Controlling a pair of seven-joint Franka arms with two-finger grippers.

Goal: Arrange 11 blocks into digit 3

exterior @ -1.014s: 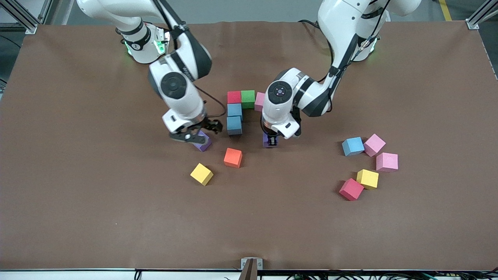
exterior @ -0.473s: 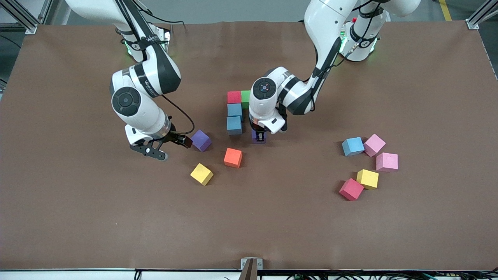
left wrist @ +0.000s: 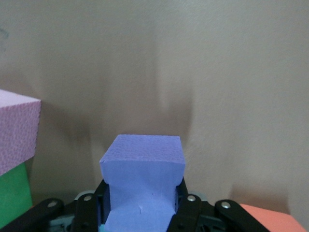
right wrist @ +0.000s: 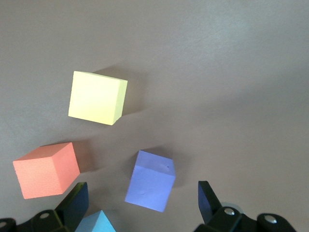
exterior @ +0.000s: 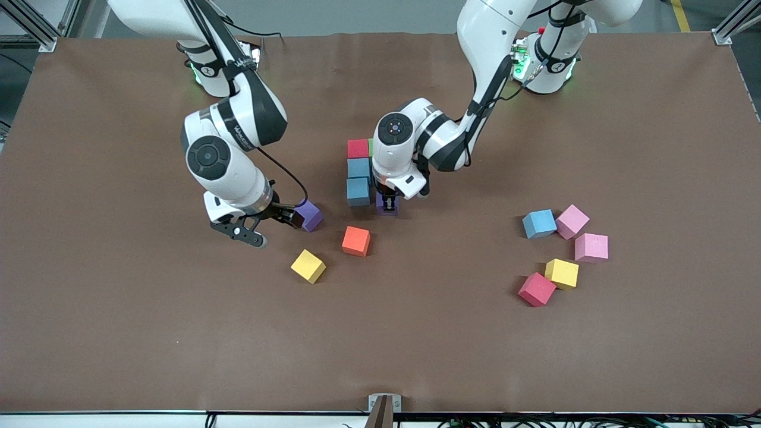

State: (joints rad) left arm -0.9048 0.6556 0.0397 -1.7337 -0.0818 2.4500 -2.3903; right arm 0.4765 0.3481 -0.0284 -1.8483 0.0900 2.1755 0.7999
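My left gripper (exterior: 386, 204) is shut on a purple block (exterior: 387, 209), squeezed between the jaws (left wrist: 143, 166), low beside the nearer blue block (exterior: 358, 191). That block ends a short column with a second blue block (exterior: 358, 168) and a red one (exterior: 358, 148). A green block (exterior: 370, 146) shows as a sliver past my left arm, and a pink block (left wrist: 17, 130) appears only in the left wrist view. My right gripper (exterior: 269, 224) hangs open over a second purple block (exterior: 310, 215), which lies between the fingers (right wrist: 150, 181).
Loose orange (exterior: 356, 241) and yellow (exterior: 308, 266) blocks lie nearer the front camera than the column. Toward the left arm's end sit blue (exterior: 539, 223), two pink (exterior: 572, 221) (exterior: 591, 247), yellow (exterior: 562, 273) and red (exterior: 537, 289) blocks.
My left gripper has carried its purple block toward the blue column. My right gripper left the other purple block, swung toward its own end of the table, then came partly back.
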